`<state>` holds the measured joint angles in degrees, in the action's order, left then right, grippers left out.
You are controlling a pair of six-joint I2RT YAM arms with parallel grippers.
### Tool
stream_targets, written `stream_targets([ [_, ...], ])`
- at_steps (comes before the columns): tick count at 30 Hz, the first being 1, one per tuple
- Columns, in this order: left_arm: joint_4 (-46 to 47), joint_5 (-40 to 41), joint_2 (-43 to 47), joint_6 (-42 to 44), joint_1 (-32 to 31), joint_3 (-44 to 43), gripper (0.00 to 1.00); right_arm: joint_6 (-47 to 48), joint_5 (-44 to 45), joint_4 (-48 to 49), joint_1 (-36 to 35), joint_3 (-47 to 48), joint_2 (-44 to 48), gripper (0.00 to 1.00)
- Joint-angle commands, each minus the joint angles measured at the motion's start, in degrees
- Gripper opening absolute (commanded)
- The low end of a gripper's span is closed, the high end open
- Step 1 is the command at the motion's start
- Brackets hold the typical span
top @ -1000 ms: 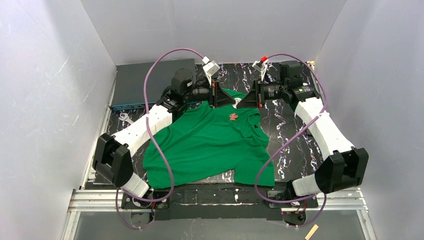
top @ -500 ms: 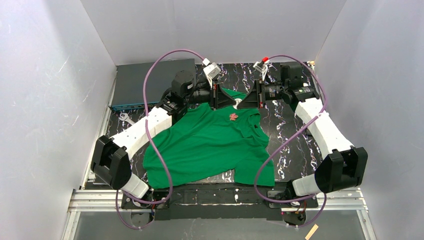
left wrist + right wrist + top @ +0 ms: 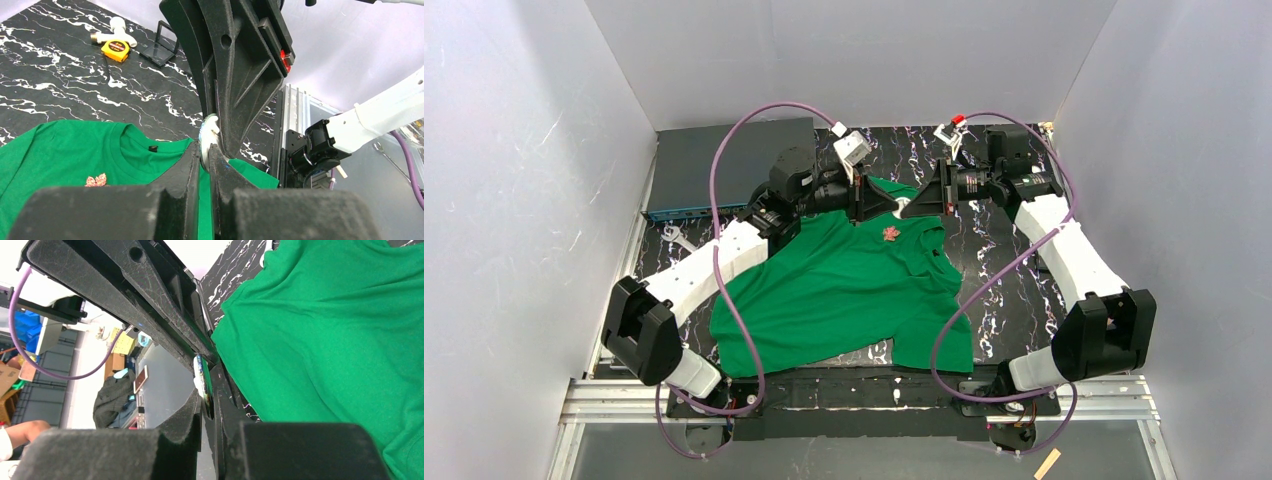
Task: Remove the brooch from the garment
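The green shirt (image 3: 844, 290) lies spread on the black marbled table. The tiny red-orange leaf brooch (image 3: 890, 233) is pinned just below its neckline, and also shows in the left wrist view (image 3: 95, 180). My left gripper (image 3: 894, 205) and right gripper (image 3: 916, 206) meet tip to tip at the far edge of the neckline. Both are shut on a small pale round disc (image 3: 207, 131), also seen edge-on in the right wrist view (image 3: 200, 377). The disc sits between the left fingers (image 3: 192, 165). Neither gripper touches the brooch.
A flat grey box (image 3: 729, 165) lies at the back left. A yellow tape measure (image 3: 115, 49) and a small black square frame (image 3: 160, 47) lie on the table beyond the shirt. White walls close in the left, back and right.
Both wrists have shifted slightly to the right and the left wrist has turned a little. The fingertips stay together at the neckline. The brooch and shirt have not moved.
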<state>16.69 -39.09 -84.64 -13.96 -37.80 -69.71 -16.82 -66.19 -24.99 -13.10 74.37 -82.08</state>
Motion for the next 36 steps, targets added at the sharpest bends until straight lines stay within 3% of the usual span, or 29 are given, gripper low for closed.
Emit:
stream_targets([
  [1, 1.24, -3.19, 5.44, 3.39, -1.16, 1.01, 0.00, -4.38, 4.59, 2.31, 4.34, -0.86, -1.19, 0.04],
  [12, 1.24, 0.12, 6.67, 5.76, -1.74, 2.12, 0.00, -8.24, 2.78, 5.68, 5.88, -2.55, -1.10, 0.07],
  [25, 1.20, 9.27, 7.16, -0.30, -1.74, 3.29, 0.00, -7.59, 7.92, 5.66, 8.27, -2.56, 0.92, 0.11],
  [33, 1.24, 10.87, 6.94, -2.17, -1.70, 3.31, 0.00, -7.99, 7.92, 7.30, 8.64, -2.91, 1.85, 0.19],
  [36, 0.63, 10.71, 6.33, -3.16, -1.75, 2.91, 0.00, -7.55, 6.38, 8.89, 8.62, -2.87, 2.85, 0.32],
])
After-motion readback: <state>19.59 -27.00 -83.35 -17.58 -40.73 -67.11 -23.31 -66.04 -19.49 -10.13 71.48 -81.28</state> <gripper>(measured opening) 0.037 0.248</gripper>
